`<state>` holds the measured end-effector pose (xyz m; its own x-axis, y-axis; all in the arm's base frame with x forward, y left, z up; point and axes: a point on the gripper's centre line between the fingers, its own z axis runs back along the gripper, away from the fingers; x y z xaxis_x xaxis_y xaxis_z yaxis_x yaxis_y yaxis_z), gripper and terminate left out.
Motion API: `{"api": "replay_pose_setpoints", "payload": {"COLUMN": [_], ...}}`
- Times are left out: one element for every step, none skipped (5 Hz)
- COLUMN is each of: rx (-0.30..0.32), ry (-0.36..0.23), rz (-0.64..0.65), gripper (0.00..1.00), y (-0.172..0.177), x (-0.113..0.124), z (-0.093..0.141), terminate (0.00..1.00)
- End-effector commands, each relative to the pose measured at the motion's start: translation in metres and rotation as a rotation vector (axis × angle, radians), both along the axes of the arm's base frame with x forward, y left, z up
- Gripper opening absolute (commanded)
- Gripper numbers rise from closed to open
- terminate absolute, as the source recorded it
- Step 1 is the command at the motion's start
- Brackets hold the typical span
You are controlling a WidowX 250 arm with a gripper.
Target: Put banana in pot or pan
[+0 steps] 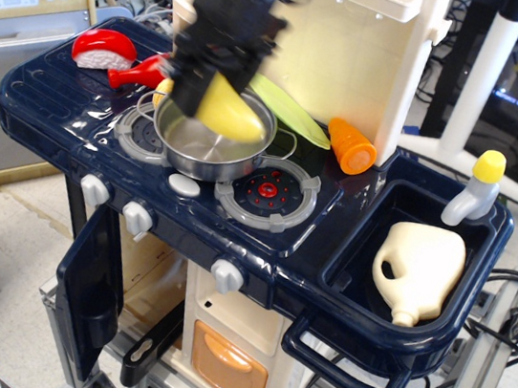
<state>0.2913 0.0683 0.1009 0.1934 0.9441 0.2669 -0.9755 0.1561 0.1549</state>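
The yellow banana (227,112) is held in my black gripper (200,97), which is shut on it, just above the shiny steel pot (216,157). The pot stands on the left burner of the dark blue toy stove (51,97). The gripper and arm are motion-blurred and cover the pot's back rim. The banana's right end points over the pot's right rim.
A light-green plate (290,110) and an orange carrot (351,146) lie behind the right burner (267,192). A red bottle (139,71) and a red-white toy (104,47) lie at the back left. A cream jug (419,270) sits in the sink and a yellow-topped white tap stands at its edge.
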Motion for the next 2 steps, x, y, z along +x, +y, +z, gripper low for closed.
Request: {"api": "replay_pose_setpoints", "payload": {"rx": [0.053, 0.05], "ry": [-0.118, -0.156], "rz": [-0.037, -0.001], "gripper": [0.0, 0.0], "y": [0.056, 0.044], "x": [0.039, 0.045], "z": [0.021, 0.015], "terminate": [0.0, 1.0]}}
